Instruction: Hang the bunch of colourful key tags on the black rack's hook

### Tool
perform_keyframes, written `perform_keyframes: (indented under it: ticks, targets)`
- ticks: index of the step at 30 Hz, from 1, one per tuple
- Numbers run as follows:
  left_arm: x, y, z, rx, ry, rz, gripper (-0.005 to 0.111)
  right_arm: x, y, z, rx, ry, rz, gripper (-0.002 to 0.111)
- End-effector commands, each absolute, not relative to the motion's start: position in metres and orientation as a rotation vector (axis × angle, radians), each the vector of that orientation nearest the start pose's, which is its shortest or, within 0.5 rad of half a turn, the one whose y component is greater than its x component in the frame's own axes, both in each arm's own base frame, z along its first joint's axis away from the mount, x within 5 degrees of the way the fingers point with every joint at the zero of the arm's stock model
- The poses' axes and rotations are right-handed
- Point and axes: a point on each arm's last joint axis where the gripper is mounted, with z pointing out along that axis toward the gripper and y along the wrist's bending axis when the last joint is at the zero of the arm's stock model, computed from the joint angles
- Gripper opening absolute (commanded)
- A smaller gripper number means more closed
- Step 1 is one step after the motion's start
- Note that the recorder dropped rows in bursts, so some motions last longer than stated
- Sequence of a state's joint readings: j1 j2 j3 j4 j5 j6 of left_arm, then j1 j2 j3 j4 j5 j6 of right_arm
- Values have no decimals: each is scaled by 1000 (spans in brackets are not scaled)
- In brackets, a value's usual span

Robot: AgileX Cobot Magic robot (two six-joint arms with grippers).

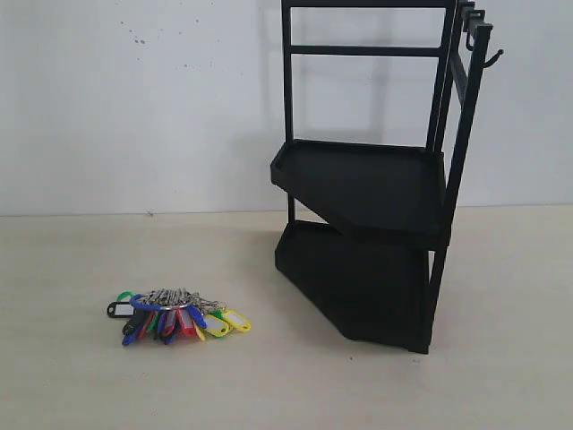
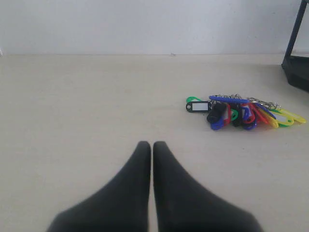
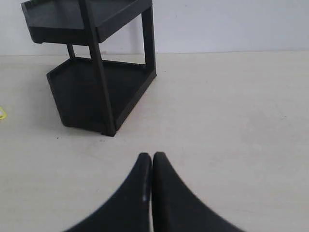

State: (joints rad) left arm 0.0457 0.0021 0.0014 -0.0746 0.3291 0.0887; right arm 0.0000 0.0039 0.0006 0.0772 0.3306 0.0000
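The colourful key tag bunch (image 1: pixel 177 316) lies flat on the table, left of the black rack (image 1: pixel 376 188); its tags fan out in red, yellow, blue, green and black. In the left wrist view the bunch (image 2: pixel 244 112) sits well ahead of my left gripper (image 2: pixel 152 144), which is shut and holds nothing. The hook (image 1: pixel 491 59) juts from the rack's upper right frame, bare. My right gripper (image 3: pixel 151 155) is shut and empty, a short way from the rack's lower tier (image 3: pixel 104 89). Neither gripper shows in the exterior view.
A white wall (image 1: pixel 134 98) stands close behind the table. Other small hooks (image 1: pixel 472 20) sit at the rack's top right corner. A yellow tag tip (image 3: pixel 2 114) peeks in at the edge of the right wrist view.
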Motion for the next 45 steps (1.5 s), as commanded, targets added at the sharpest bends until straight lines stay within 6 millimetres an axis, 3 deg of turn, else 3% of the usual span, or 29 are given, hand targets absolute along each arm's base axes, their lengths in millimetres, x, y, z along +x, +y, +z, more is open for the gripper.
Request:
perform_keyframes:
  ticks: [1, 17, 25, 30, 34, 38, 40, 45]
  targets:
    - [54, 0, 185, -25, 1796, 12, 4, 54, 2, 184, 56, 1809, 68, 0]
    - [54, 0, 185, -25, 1796, 12, 4, 55, 0, 187, 25, 1774, 20, 0]
    - [54, 0, 185, -25, 1796, 12, 4, 56, -1, 215, 46, 1464, 36, 0]
    - [54, 0, 185, -25, 1796, 12, 4, 48, -2, 245, 71, 1123, 66, 0]
    - [54, 0, 185, -25, 1796, 12, 4, 46, -1, 266, 38, 1217, 25, 0]
    - [54, 0, 185, -25, 1796, 12, 4, 67, 1, 305, -22, 1607, -16, 0]
    - [54, 0, 185, -25, 1796, 12, 4, 79, 1, 309, -25, 1722, -10, 0]
    - [54, 0, 185, -25, 1796, 12, 4, 105, 0, 319, -16, 1719, -10, 0]
